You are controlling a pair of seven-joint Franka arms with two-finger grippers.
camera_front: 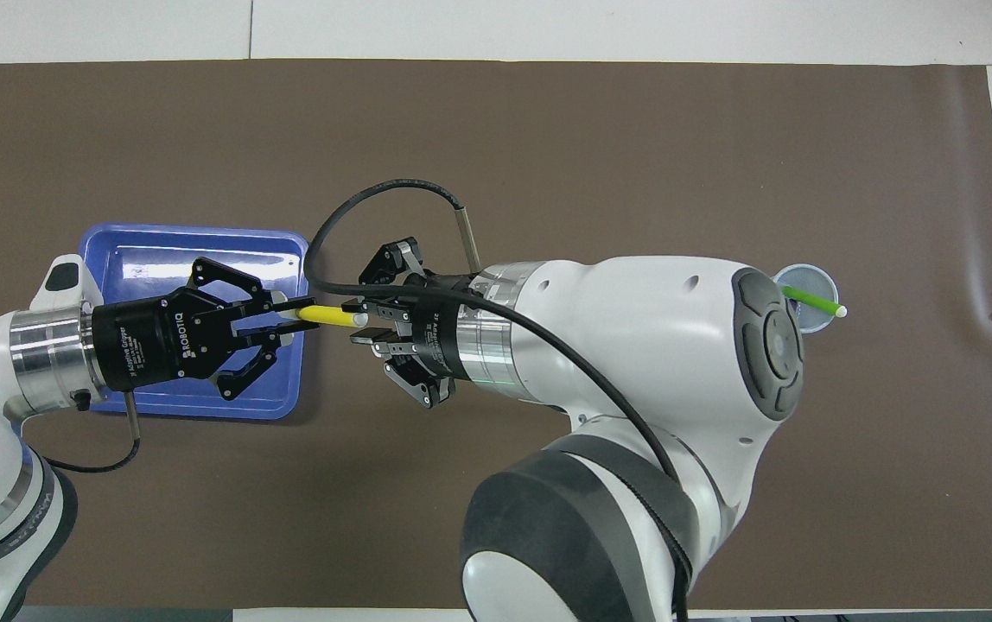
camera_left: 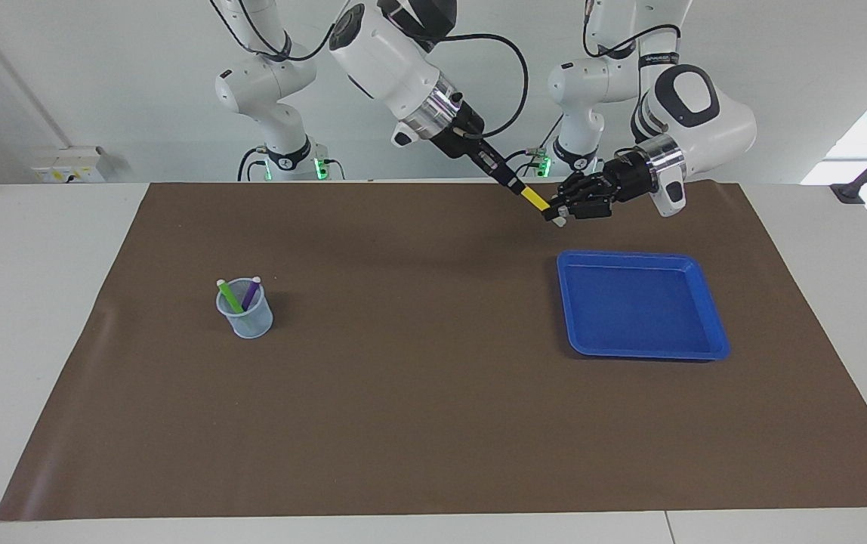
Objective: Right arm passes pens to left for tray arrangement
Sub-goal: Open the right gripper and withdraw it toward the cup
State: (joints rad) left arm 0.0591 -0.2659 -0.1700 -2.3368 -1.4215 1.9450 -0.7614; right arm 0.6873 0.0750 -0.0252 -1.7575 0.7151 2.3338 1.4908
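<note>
My right gripper (camera_left: 516, 187) (camera_front: 362, 321) is shut on one end of the yellow pen (camera_left: 533, 198) (camera_front: 327, 315) and holds it in the air. My left gripper (camera_left: 556, 211) (camera_front: 289, 317) is shut on the pen's other end, over the blue tray's (camera_left: 630, 302) (camera_front: 159, 250) edge toward the right arm's end. The pen's pale tip sticks out past the left fingers. The green pen (camera_left: 228, 295) (camera_front: 811, 301) and the purple pen (camera_left: 251, 293) stand in the mesh cup (camera_left: 246, 317) (camera_front: 816, 321). In the overhead view my right arm hides the purple pen.
A brown mat (camera_left: 418, 393) covers the table. The tray lies on it toward the left arm's end and holds nothing. The cup stands toward the right arm's end.
</note>
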